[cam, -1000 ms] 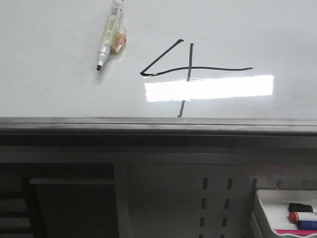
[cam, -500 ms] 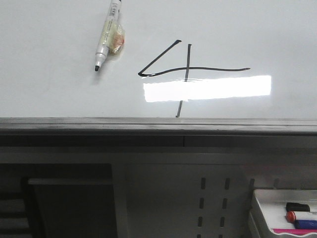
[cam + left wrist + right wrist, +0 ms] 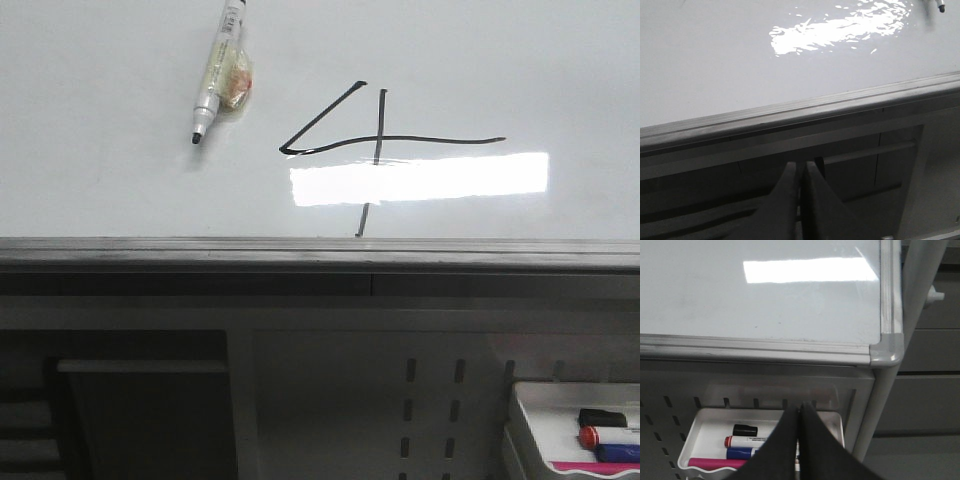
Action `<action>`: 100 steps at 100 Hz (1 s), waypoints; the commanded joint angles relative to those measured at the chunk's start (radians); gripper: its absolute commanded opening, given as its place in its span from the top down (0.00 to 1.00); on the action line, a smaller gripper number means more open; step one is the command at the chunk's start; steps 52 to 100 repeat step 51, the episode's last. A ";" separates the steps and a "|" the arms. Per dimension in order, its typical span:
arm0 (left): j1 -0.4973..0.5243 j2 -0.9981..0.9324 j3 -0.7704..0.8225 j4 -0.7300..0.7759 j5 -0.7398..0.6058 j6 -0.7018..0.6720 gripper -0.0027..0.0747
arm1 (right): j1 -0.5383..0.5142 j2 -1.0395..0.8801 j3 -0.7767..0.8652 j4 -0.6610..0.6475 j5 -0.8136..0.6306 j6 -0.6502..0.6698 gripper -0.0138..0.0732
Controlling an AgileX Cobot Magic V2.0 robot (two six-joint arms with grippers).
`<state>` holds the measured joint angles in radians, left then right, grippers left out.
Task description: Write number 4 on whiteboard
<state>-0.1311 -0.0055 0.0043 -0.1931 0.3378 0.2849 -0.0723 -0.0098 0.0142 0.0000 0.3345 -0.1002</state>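
Whiteboard (image 3: 120,190): large, glossy, lying flat, filling the upper half of the front view; grey metal edge (image 3: 320,252) along its near side, rounded grey corner piece (image 3: 886,351) seen from the right wrist. Bright rectangular glare patch (image 3: 420,178) on the surface, just nearer than the figure.

Grey perforated panel (image 3: 350,400): below the board's near edge, slotted holes in columns.

White tray (image 3: 530,420): hung on the panel at the lower right of the front view, holding a black-capped, a red-capped and a blue marker plus a pink item; same tray (image 3: 700,440) visible directly below the right claw.

Number 4 (image 3: 378,140): drawn in thin black line near the middle of the board, right of the loose pen; slanted stroke meeting a long horizontal bar, crossed by a vertical stroke running down through the glare almost to the metal edge. Complete as a figure.

Marker pen (image 3: 215,70): lying on the board to the left of the figure, well apart from it, uncapped black tip pointing toward the near edge; small yellowish wrapper or tag touching its barrel, nature unclear.

Left claw (image 3: 801,172): fingers pressed together, nothing between them, positioned below and short of the board's edge, clear of the surface.

Right claw (image 3: 800,415): fingers likewise together and empty, below the board's near right corner, above the tray
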 commanded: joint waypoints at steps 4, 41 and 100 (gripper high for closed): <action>0.004 -0.023 0.033 -0.004 -0.051 -0.009 0.99 | -0.011 -0.016 0.019 -0.032 -0.019 0.003 0.89; 0.004 -0.023 0.033 -0.004 -0.052 -0.009 0.99 | -0.011 -0.016 0.019 -0.034 -0.019 0.003 0.89; 0.004 -0.023 0.033 -0.004 -0.052 -0.009 0.99 | -0.011 -0.016 0.019 -0.034 -0.019 0.003 0.89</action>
